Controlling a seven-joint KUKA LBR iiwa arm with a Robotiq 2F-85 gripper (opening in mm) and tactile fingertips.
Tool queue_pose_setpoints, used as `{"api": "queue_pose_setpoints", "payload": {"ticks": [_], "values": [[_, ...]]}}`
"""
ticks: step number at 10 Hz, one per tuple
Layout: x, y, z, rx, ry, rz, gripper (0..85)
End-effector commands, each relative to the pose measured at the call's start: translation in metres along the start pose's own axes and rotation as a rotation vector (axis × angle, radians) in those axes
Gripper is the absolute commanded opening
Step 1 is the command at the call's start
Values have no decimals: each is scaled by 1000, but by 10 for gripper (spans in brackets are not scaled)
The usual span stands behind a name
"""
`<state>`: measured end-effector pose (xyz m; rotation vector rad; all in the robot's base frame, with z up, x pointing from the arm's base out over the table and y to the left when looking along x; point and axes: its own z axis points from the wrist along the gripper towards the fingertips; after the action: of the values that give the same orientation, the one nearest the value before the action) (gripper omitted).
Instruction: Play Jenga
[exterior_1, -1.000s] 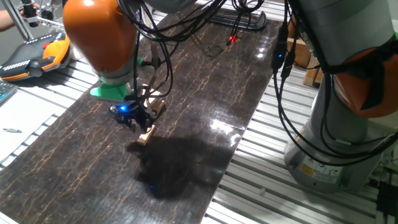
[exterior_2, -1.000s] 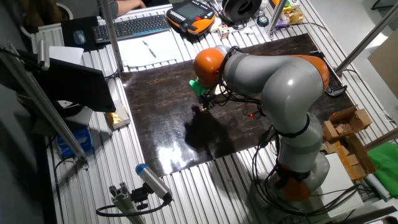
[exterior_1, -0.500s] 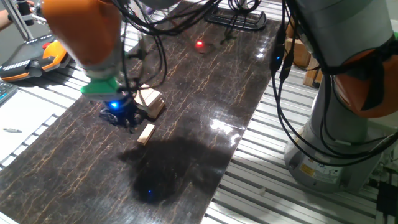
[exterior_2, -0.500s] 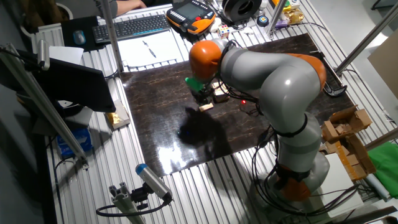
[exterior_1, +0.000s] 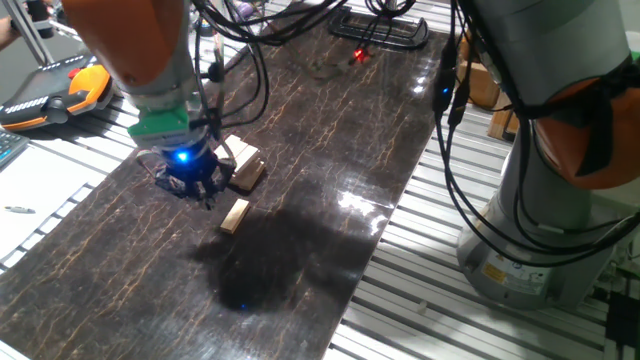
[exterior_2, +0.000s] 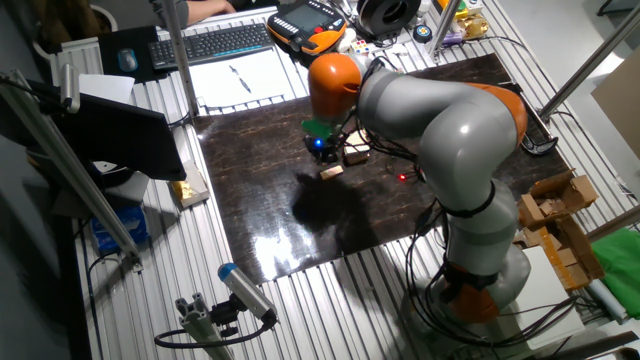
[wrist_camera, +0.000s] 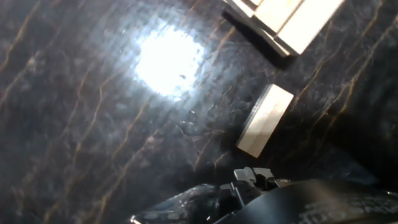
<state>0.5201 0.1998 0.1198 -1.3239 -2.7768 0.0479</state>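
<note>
— Dark marbled tabletop (exterior_1: 330, 140) on a slatted aluminium bench, cluttered at the far edge. Low stack of pale wooden Jenga blocks in crosswise layers (exterior_1: 243, 164) sitting toward one side of that top; visible again in the other fixed view (exterior_2: 355, 155) and cut by the upper edge of the hand view (wrist_camera: 283, 22).

— And just beside the stack, apart from it, one loose pale wooden block (exterior_1: 234, 215) lying flat on the table (wrist_camera: 264, 120).

— Black two-finger gripper with a blue light (exterior_1: 190, 185) hanging over bare tabletop next to the stack, clear of both stack and loose block. Nothing seen between the fingers in either fixed view; how wide the jaws stand, impossible to tell, too dark and small. Only a dim edge of the hand in its own camera.

— Risks from here?

— Mostly the closeness. Probably easy to clip the stack's near corner on a sideways approach and skew or topple the layers. Could also nudge the loose block away on a descent slightly off its centre. Bright glare on the glossy top, likely to mislead any judgement of the block's edges.

— Cables drooping from the orange and grey arm (exterior_2: 440, 130), possibly a snag too.
</note>
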Motion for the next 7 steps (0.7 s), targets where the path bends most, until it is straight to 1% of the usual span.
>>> {"api": "queue_pose_setpoints", "payload": {"ticks": [1, 2, 3, 4, 5, 6, 7], "values": [[0, -1, -2, 42, -32, -663, 7], [-2, -2, -6, 34, -17, -702, 7], [-5, -3, -9, 15, 4, -732, 7], [-7, -3, -11, -1, 15, -764, 7], [-10, -4, -14, 17, -6, -791, 7], [-16, -8, -22, 9, -7, -816, 7], [-21, -11, -26, 1, -8, -835, 7]]}}
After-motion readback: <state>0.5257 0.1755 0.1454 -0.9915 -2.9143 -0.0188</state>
